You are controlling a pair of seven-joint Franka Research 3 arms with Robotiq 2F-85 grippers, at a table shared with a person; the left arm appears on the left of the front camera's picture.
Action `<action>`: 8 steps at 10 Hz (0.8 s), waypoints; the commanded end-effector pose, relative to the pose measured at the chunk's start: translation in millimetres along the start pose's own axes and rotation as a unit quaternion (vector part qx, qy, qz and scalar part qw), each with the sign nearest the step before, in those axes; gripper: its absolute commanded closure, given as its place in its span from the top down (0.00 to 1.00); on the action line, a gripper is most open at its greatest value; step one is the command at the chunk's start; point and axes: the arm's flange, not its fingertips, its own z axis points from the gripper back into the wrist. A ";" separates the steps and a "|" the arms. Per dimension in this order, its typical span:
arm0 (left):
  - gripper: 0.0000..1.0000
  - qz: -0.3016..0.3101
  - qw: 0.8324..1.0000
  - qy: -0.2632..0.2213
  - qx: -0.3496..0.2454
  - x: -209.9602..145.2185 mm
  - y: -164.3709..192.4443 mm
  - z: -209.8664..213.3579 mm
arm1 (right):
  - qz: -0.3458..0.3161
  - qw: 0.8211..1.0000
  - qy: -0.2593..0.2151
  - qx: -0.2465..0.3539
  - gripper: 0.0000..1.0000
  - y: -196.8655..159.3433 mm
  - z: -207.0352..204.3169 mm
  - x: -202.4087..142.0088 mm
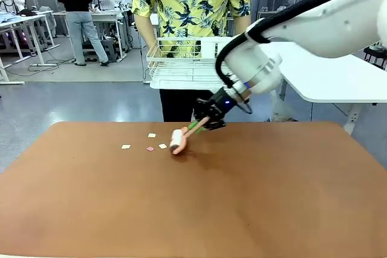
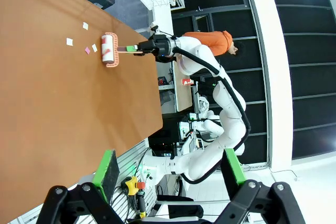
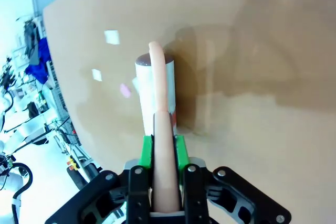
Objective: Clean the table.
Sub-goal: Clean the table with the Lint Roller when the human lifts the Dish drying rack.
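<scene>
On the reddish-brown table [image 1: 254,197] lies a lint roller [image 1: 178,139] with a white roll and a pink handle. My right gripper [image 1: 208,122] is shut on that handle and presses the roll down on the far middle of the top. In the right wrist view the handle runs between the green pads [image 3: 180,150] to the roller [image 3: 155,87]. Several small paper scraps [image 1: 126,147], white and pink, lie just left of the roll. My left gripper [image 2: 170,169] hangs open off the table's [image 2: 63,129] edge with nothing between its fingers; it sees the roller [image 2: 109,49] far off.
A person in a yellow patterned shirt stands at the far edge holding a white wire basket [image 1: 181,64]. A white table [image 1: 338,80] stands behind at the right. The near half of the brown top is bare.
</scene>
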 end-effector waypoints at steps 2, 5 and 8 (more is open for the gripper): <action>1.00 -0.012 1.000 -0.005 -0.012 0.5 -0.9 3.9 | 0.010 0.997 0.064 -0.040 0.21 14.5 -104.0 -14.9; 1.00 -0.012 1.000 -0.005 -0.012 0.5 -0.9 3.9 | 0.050 0.993 0.098 -0.051 0.21 66.3 -160.5 -34.1; 1.00 -0.012 1.000 -0.005 -0.012 0.5 -0.9 3.9 | 0.094 0.988 0.108 -0.056 0.21 111.3 -192.2 -49.5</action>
